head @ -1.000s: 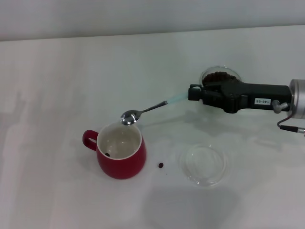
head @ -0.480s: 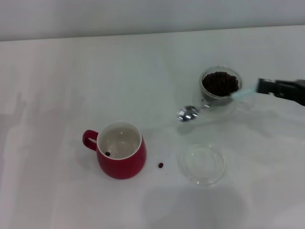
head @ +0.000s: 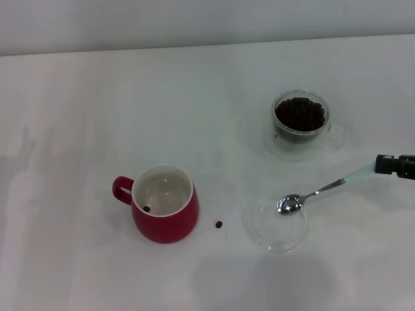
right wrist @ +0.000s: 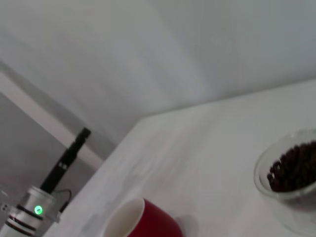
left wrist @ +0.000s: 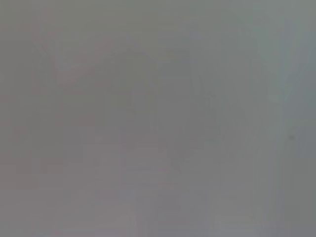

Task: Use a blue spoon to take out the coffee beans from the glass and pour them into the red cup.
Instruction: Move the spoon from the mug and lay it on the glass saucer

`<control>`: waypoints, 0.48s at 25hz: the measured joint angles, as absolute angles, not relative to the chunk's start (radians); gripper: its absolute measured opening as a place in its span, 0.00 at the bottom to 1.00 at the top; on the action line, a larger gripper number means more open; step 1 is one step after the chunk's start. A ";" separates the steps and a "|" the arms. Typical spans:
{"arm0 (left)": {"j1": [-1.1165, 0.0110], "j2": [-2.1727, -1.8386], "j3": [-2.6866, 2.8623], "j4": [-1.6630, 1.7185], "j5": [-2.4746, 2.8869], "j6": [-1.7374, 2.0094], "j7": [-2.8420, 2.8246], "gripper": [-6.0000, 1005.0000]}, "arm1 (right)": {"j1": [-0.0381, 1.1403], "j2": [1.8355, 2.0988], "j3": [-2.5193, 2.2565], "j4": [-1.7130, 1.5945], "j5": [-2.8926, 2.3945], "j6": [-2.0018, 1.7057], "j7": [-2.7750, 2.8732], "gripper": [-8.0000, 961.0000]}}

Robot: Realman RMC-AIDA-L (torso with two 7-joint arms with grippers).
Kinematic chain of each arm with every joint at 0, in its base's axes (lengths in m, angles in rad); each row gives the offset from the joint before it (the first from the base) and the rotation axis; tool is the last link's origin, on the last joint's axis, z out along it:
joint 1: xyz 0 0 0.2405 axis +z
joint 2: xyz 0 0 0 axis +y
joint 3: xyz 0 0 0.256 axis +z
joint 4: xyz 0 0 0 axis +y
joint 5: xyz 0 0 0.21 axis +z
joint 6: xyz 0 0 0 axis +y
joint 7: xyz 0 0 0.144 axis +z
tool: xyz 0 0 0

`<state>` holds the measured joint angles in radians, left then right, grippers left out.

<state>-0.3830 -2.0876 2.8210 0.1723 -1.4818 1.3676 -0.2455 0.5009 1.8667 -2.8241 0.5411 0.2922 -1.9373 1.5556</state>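
The blue spoon (head: 318, 193) looks light, stiff and slick, with a thin metal neck and a smooth pale handle, so it is best held far back on the handle, as the right gripper (head: 393, 164) does now, closed on the handle tip at the right edge of the head view. Its shiny bowl appears empty and hangs over the far rim of the flat glass saucer (head: 275, 223), which lies just right of the red cup (head: 165, 204). The glass (head: 300, 121) with its coffee beans (head: 299, 113) stands well behind and right of the red cup; it is likely fragile and slippery. One bean lies in the cup and a stray bean (head: 219, 225) lies on the table (head: 97, 116) just right of it. A second ago the spoon's bowl hovered at the cup's rim; half a second ago it was beside the glass. The left gripper is in view at the left of the right wrist view.
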 joint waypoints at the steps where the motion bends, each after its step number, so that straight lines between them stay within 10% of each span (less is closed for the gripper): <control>1: -0.385 -2.087 2.821 0.175 -1.482 1.367 -0.245 0.89 | 0.502 1.870 -2.824 0.541 0.285 -1.930 1.556 0.18; 12: -0.387 -2.085 2.821 0.176 -1.480 1.357 -0.245 0.89 | 0.529 1.912 -2.824 0.532 0.219 -1.835 1.557 0.18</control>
<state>-0.3866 -2.0850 2.8210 0.1765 -1.4802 1.3574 -0.2455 0.5286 1.9120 -2.8240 0.5324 0.2188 -1.8349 1.5574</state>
